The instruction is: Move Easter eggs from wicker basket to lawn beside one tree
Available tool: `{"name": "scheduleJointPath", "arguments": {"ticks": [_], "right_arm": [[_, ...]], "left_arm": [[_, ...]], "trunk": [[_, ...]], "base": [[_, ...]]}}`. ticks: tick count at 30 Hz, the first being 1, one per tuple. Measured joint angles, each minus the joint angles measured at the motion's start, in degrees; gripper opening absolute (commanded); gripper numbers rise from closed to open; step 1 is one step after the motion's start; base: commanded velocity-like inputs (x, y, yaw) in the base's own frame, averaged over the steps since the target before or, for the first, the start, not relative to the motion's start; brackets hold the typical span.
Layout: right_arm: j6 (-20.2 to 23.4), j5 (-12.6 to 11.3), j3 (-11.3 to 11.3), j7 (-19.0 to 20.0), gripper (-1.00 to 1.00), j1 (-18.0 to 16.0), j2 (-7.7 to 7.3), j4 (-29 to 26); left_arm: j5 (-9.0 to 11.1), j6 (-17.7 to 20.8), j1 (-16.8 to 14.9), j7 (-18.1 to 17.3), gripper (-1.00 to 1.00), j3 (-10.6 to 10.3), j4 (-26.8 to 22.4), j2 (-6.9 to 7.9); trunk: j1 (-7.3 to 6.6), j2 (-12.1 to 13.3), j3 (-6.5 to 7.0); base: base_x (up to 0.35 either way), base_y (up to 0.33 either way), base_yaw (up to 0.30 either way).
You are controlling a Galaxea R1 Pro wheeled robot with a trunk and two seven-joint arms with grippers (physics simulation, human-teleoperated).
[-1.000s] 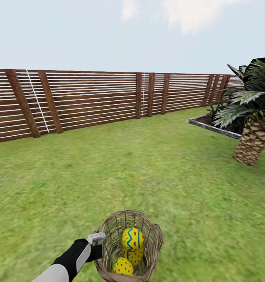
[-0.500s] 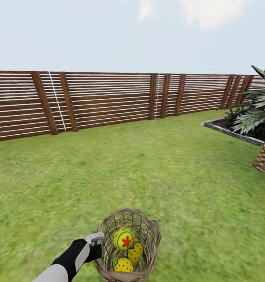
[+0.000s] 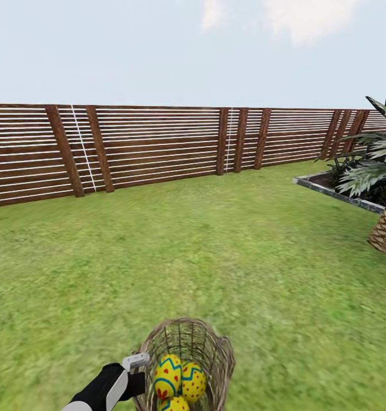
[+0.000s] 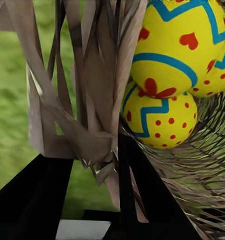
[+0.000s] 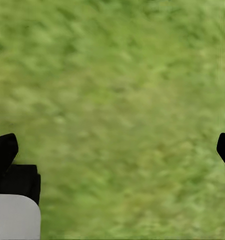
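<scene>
Camera pan finished: fence and palm sit the same as 0.5 s ago, shifted right vs 1.0 s ago. Wicker basket (image 3: 184, 365) now lower relative to the fence, bottom cut off by frame edge; left gripper (image 3: 137, 371) dropped with it, still clamped on the rim. Easter eggs (image 3: 179, 381) resettled inside the basket: two now side by side high up, third beneath them, versus one stacked on top before.

the left arm reaches forward, low. its pincer (image 4: 95, 165) is clamped on the wicker basket (image 3: 216, 357) rim. the right pincer (image 5: 117, 150) has its fingers spread wide.
</scene>
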Motion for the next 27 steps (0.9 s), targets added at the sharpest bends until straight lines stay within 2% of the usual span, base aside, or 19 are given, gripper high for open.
{"name": "scheduleJointPath", "arguments": {"ticks": [3,5,6,7,8,10,12,22,27], "right_arm": [[0.0,0.0,0.0,0.0,1.00,-1.0,-0.04,-0.2],[0.1,0.0,0.0,0.1,1.00,-2.1,-0.08,-0.2],[0.1,0.0,0.0,0.1,1.00,-2.1,-0.08,-0.2],[0.1,0.0,0.0,0.1,1.00,-2.1,-0.09,-0.2],[0.1,0.0,0.0,0.1,1.00,-2.1,-0.09,-0.2],[0.1,0.0,0.0,0.1,1.00,-2.1,-0.09,-0.2],[0.1,0.0,0.0,0.0,1.00,-2.1,-0.09,-0.2],[0.1,0.1,0.0,0.1,1.00,-2.1,-0.04,-0.2],[0.0,0.1,0.1,-0.1,1.00,-2.1,0.09,-0.1]], "left_arm": [[0.3,-0.1,0.0,-0.2,-1.00,0.6,-0.1,0.06],[5.3,-0.3,0.0,-0.4,-1.00,2.6,-0.1,0.43],[5.0,-0.2,0.0,-0.5,-1.00,3.0,-0.3,0.93],[3.4,-0.1,0.0,-0.5,-1.00,2.3,-0.1,1.26],[3.5,-0.1,0.0,-0.5,-1.00,2.1,0.0,1.36],[4.9,-0.2,0.0,-0.5,-1.00,2.6,-0.2,1.38],[4.1,-0.2,0.0,-0.5,-1.00,2.3,-0.2,1.39],[4.4,-0.2,0.0,-0.5,-1.00,2.4,-0.9,1.30],[4.3,-0.2,0.1,-0.4,-1.00,2.4,-0.9,1.30]], "trunk": [[0.00,0.0,0.00],[0.00,0.0,0.01],[0.00,0.0,0.01],[0.00,0.0,0.00],[0.00,0.0,-0.01],[0.00,0.0,0.01],[0.00,0.0,0.00],[0.00,0.0,0.00],[-1.09,2.0,0.89]], "base": [[0.000,0.000,0.000],[0.000,0.000,0.000],[0.000,0.000,0.000],[0.000,0.000,0.000],[0.000,0.000,0.000],[0.000,0.000,0.000],[0.000,0.000,0.000],[0.000,0.000,0.000],[0.000,0.000,0.000]]}}
